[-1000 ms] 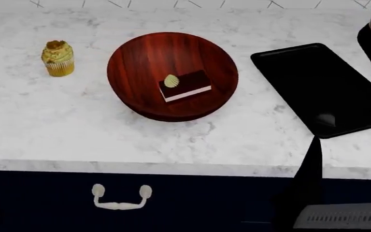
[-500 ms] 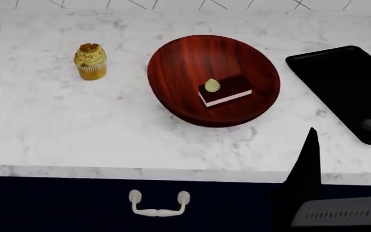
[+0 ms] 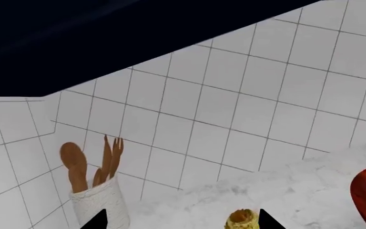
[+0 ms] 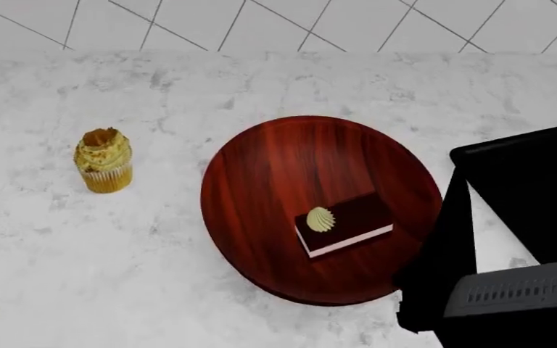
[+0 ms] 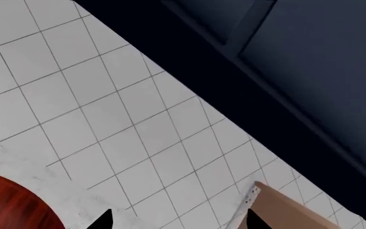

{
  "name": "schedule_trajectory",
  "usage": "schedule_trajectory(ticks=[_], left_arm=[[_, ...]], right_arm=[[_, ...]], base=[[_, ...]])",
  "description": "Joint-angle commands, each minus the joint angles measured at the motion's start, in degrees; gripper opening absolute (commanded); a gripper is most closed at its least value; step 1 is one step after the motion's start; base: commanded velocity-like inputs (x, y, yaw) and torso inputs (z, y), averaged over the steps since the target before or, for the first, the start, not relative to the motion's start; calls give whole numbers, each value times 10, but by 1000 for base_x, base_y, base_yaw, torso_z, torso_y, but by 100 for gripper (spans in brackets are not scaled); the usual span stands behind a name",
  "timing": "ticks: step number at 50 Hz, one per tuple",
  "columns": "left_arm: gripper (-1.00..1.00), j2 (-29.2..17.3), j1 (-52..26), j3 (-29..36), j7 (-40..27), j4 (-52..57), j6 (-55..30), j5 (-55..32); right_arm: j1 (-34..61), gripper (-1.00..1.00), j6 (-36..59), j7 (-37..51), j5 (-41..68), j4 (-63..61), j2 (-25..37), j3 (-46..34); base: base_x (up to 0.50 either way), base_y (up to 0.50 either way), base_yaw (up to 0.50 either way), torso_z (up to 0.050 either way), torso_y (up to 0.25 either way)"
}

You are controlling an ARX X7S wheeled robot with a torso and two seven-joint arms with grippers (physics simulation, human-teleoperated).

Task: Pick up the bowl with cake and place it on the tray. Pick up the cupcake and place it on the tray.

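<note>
Cupcake (image 4: 104, 170), lumpy yellow frosting in pleated paper, stands left on veined marble surface (image 4: 162, 275). Glossy wood-grain bowl (image 4: 259, 196) sits centre, holding rectangular chocolate cake (image 4: 344, 223). Black tray (image 4: 539, 188) lies right, partly hidden by right end effector (image 5: 177, 220), tips spread. Left end effector (image 3: 179, 220) likewise spread.

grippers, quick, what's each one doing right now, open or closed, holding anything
Left gripper: open, holding nothing; the cupcake sits between its finger tips in the wrist view, not gripped.
Right gripper: open, holding nothing.
</note>
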Motion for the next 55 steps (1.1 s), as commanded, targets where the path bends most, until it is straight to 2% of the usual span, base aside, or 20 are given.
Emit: schedule_trajectory(ticks=[1, 6, 21, 26, 37, 45, 55], left_arm=[[100, -4, -12, 5, -6, 3, -11, -9], [100, -6, -15, 7, -8, 0, -11, -10], [100, -9, 13, 10, -14, -14, 1, -8], [100, -7, 24, 38, -18, -48, 15, 9], [100, 21, -61, 113, 4, -163, 4, 9], [100, 47, -113, 169, 40, -282, 65, 23], [100, 80, -156, 174, 47, -372, 70, 16]], right_arm=[[11, 100, -2, -45, -37, 0, -21, 5], [8, 100, -7, -44, -46, 8, -24, 4], [-7, 100, -19, -43, -50, 8, -37, 12], [-10, 100, -24, -42, -49, 13, -40, 17], [-19, 100, -30, -43, -50, 13, -49, 20], [-20, 100, -41, -38, -45, 21, -55, 23], [-19, 100, -48, -37, -42, 27, -56, 25]], base=[[500, 0, 0, 0, 0], [442, 0, 0, 0, 3], [67, 0, 0, 0, 0], [0, 0, 0, 0, 0], [0, 0, 0, 0, 0], [0, 0, 0, 0, 0], [0, 0, 0, 0, 0]])
